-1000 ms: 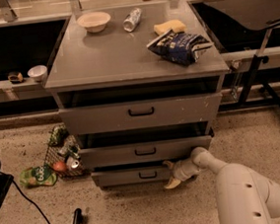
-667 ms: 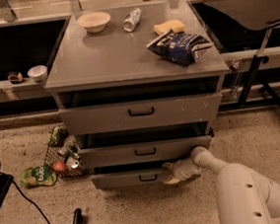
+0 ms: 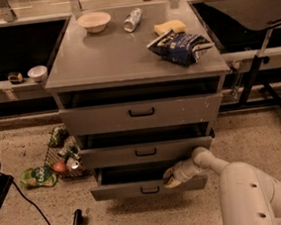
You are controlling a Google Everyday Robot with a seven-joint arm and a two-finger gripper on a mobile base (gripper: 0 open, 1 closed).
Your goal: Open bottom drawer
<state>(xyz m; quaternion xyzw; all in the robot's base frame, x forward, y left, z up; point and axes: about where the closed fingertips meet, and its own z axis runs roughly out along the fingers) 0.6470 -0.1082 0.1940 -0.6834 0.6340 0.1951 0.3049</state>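
Note:
The grey cabinet [image 3: 135, 60] has three drawers. The bottom drawer [image 3: 123, 190] is the slimmest, with a small black loop handle [image 3: 149, 190] at its centre. It stands pulled out a little, with a dark gap above its front. My gripper [image 3: 169, 178] is at the drawer's front panel, just right of the handle, at the end of the white arm [image 3: 247, 193] that reaches in from the lower right. The middle drawer [image 3: 144, 152] and the top drawer [image 3: 140, 113] stand above it.
On the cabinet top are a bowl [image 3: 94, 21], a can [image 3: 132, 19], a sponge [image 3: 169, 27] and a blue chip bag [image 3: 180, 46]. A wire basket with litter [image 3: 64, 154] and a green bag [image 3: 36, 177] lie on the floor at the left. A black stand [image 3: 256, 78] is at the right.
The bottom drawer has come out a little toward me, and my gripper has moved slightly left and forward along its front.

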